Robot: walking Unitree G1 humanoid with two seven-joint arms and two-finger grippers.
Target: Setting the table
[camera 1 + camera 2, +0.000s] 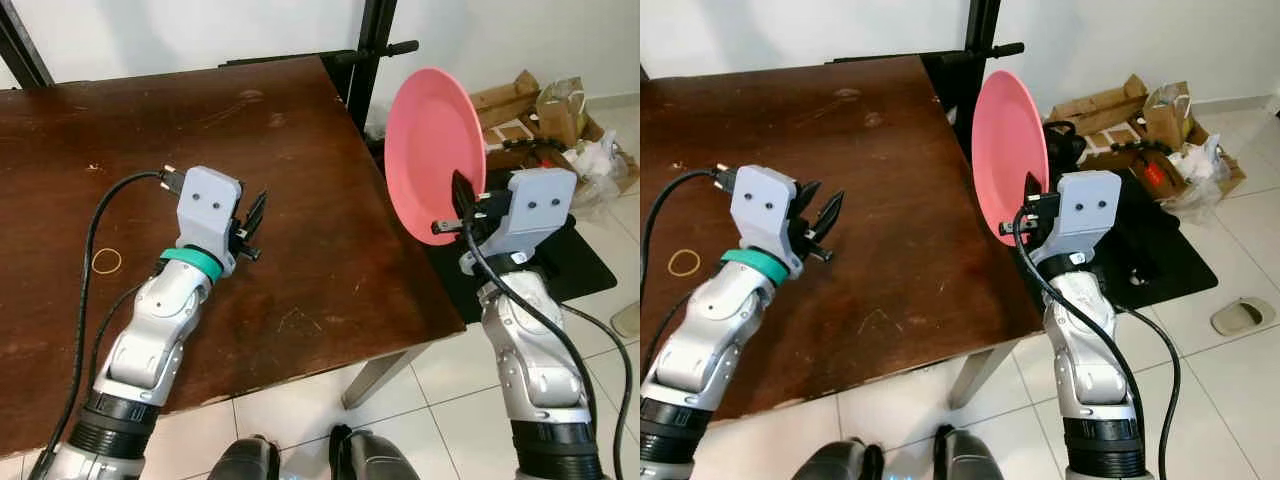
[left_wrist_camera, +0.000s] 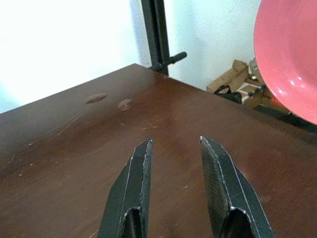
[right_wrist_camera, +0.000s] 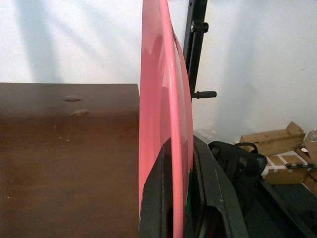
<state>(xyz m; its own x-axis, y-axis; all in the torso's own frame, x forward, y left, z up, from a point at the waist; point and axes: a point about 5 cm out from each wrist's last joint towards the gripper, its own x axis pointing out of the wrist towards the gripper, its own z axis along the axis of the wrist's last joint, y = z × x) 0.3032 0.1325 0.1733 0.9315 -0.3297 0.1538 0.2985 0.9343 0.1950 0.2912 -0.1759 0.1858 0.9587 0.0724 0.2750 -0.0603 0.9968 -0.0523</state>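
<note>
The pink plate [image 1: 436, 150] is judged to be light, stiff and smooth, probably plastic, so it can slip or turn when it is pinched only at the rim. It is held on its edge, nearly upright, by the right gripper [image 1: 452, 212] in the right half of the left eye frame, just beyond the right edge of the wooden table [image 1: 150, 130] and above the floor. In the right wrist view the rim is seen passing straight between the two black fingers [image 3: 154, 198], which are closed on the lower edge of the plate, one on each face. A hold deeper over the rim is judged to be safer before the plate is tilted flat.

The left gripper [image 1: 252, 228] is seen in the middle left of the left eye frame, low over the table top, with its jaws apart by a moderate gap and nothing between them. A small rubber band [image 1: 106, 261] lies on the table at the left edge.
</note>
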